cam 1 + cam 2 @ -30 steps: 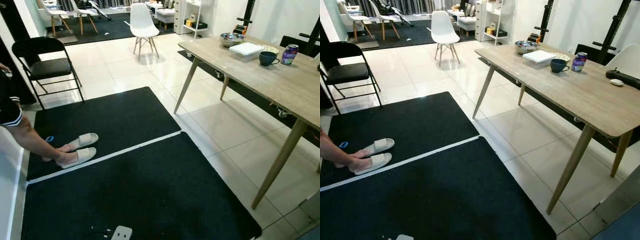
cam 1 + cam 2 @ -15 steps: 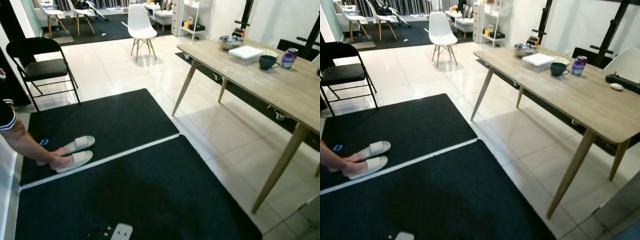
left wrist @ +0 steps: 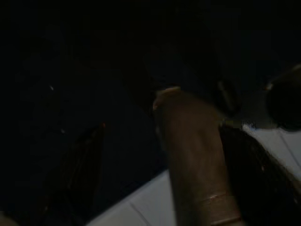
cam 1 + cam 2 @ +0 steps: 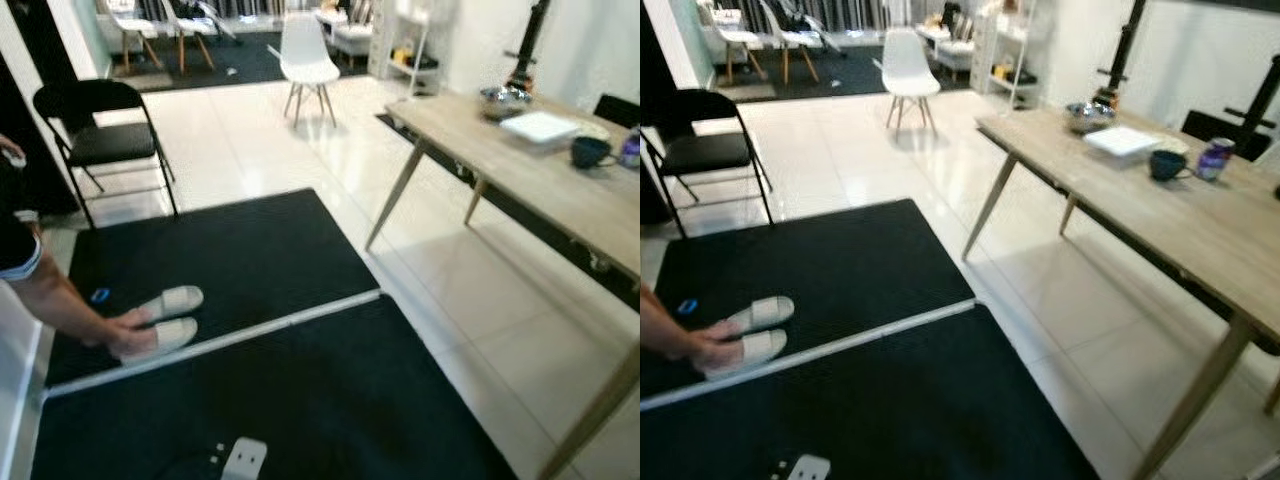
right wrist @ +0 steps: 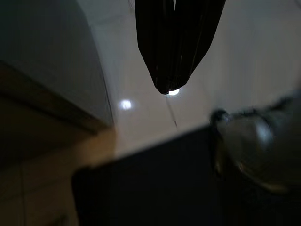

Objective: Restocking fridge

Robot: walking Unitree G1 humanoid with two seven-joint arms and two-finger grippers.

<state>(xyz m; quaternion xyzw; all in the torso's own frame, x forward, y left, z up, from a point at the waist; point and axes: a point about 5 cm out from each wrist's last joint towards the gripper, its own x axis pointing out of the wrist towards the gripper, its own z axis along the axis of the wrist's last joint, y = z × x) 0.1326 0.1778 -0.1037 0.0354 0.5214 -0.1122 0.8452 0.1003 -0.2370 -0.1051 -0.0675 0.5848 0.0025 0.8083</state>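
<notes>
Two black floor mats (image 4: 250, 260) fill the lower half of the head view, split by a pale strip (image 4: 215, 340) running across the middle of the frame. At the left edge a person's legs reach down, the feet wearing a pair of white slippers (image 4: 170, 315) on the far mat. A small blue item (image 4: 100, 295) lies just beside them. At the bottom edge sits a white power strip (image 4: 243, 458).

Along the right side stands a wooden table on slanted legs; its tabletop (image 4: 1160, 215) carries a metal bowl (image 4: 1087, 115), a white tray (image 4: 1122, 141), a dark mug (image 4: 1165, 164) and a can (image 4: 1212, 159). A black folding chair (image 4: 100, 130) is at upper left, a white chair (image 4: 308, 60) at top centre.

No fridge or stock can be made out from here.

In the right wrist view the right gripper (image 5: 169, 89) hangs over pale floor tile, its fingers (image 5: 155, 47) pressed together at the tip. The left wrist view is very dark and blurred; I cannot tell how the left gripper's fingers stand.
</notes>
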